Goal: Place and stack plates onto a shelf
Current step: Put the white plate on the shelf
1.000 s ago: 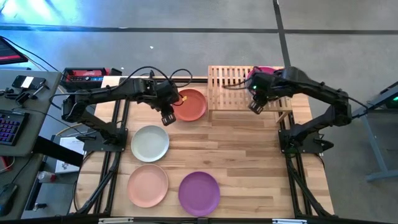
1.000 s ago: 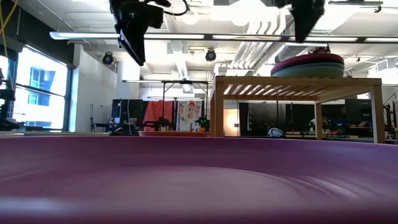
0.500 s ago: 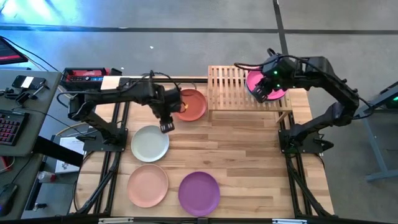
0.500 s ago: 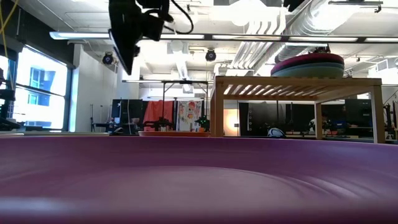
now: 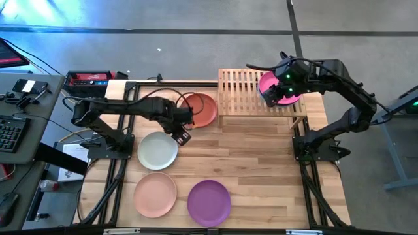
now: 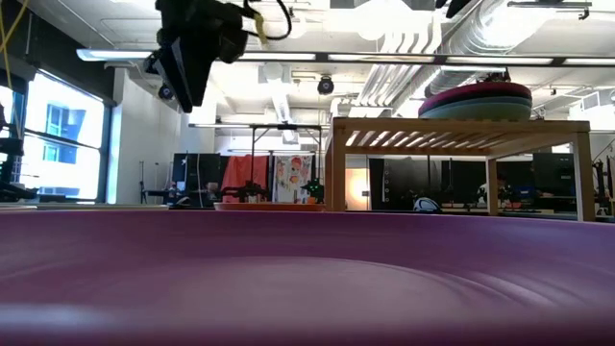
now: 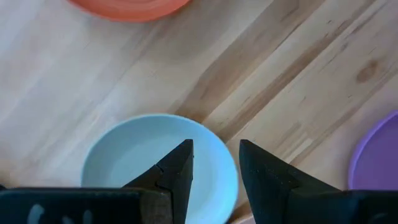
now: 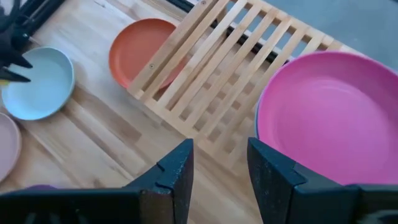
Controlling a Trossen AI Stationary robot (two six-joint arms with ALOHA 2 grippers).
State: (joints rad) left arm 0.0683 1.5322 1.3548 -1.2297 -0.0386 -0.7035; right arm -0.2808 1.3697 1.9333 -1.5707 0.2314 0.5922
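The bamboo shelf [image 5: 251, 91] stands at the table's far right. On its right half sits a stack of plates [image 6: 476, 99] topped by the magenta plate [image 8: 329, 112]. The orange-red plate [image 5: 199, 109], light blue plate [image 5: 157, 150], peach plate [image 5: 155, 194] and purple plate [image 5: 209, 202] lie flat on the table. My left gripper [image 7: 214, 168] is open and hovers above the light blue plate's [image 7: 137, 155] right rim. My right gripper [image 8: 219, 174] is open and hangs above the shelf slats [image 8: 211, 68] beside the magenta plate.
The shelf's left half [image 5: 235, 88] shows bare slats. In the low view the purple plate [image 6: 307, 279] fills the foreground. A desk with a keyboard [image 5: 10, 134] stands left of the table, and cables and a box [image 5: 88, 79] lie by the far-left corner.
My left gripper has moved from beside the orange-red plate toward the table's near edge, over the light blue plate's rim. My right gripper has risen and drawn back toward the far edge, uncovering the magenta plate on the stack, and has kept still since.
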